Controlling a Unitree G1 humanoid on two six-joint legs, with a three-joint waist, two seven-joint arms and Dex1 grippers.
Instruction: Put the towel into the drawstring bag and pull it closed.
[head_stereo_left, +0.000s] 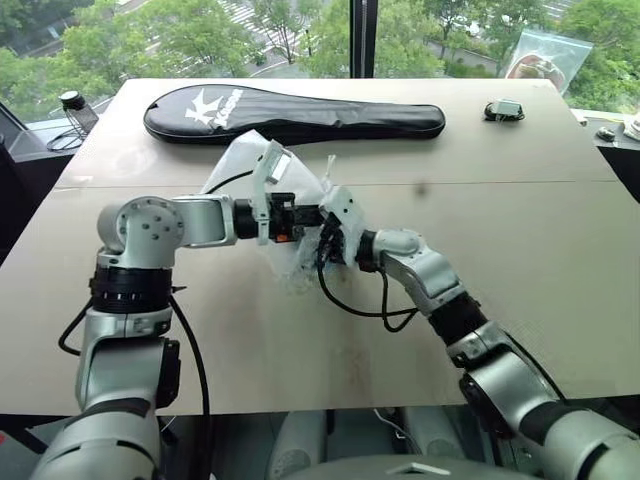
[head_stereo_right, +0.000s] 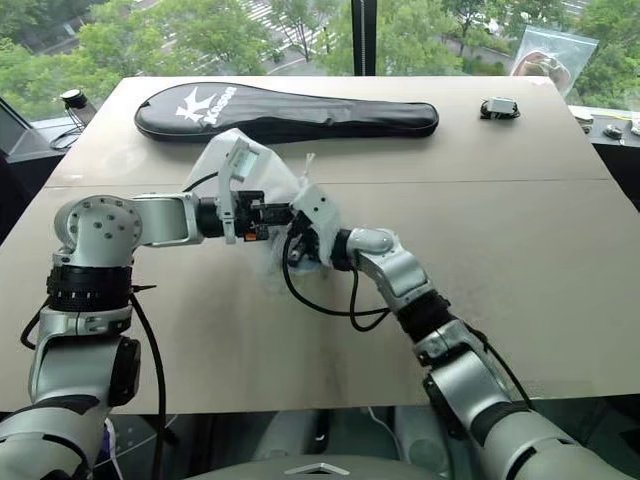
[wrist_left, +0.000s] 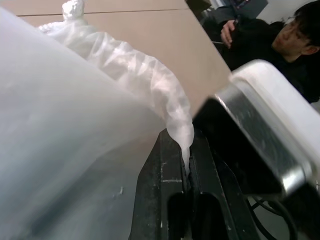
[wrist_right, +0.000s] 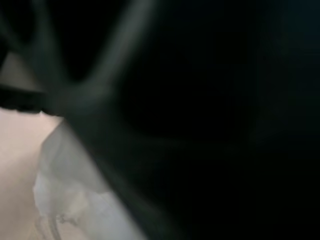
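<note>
Drawstring bag (head_stereo_left: 250, 170) held up over the middle of the desk (head_stereo_left: 520, 250), crinkled and translucent, between the two arms. Left gripper (wrist_left: 186, 167) clamped tight on the gathered, ruffled mouth of the bag, fingers (wrist_left: 160, 170) pressed together with the white plastic pinched between them. Right gripper (head_stereo_left: 328, 240) brought in level from the right, just beside the left one and against the lower side of the bag; fingers drawn together, but hidden behind wrist and plastic, so no telling what is pinched there, if anything. Towel not to be made out through the cloudy plastic. Black cable (head_stereo_left: 350, 305) looping down from the right wrist toward the desk. Long black racket case (head_stereo_left: 290, 115) lying across the far part of the desk, well behind the bag. Small dark object (head_stereo_left: 504, 110) near the far right corner, clear zip bag (head_stereo_left: 545, 55) leaning by the window beyond it. Person (wrist_left: 280, 45) in dark clothes seated past the desk edge in the left wrist view.
</note>
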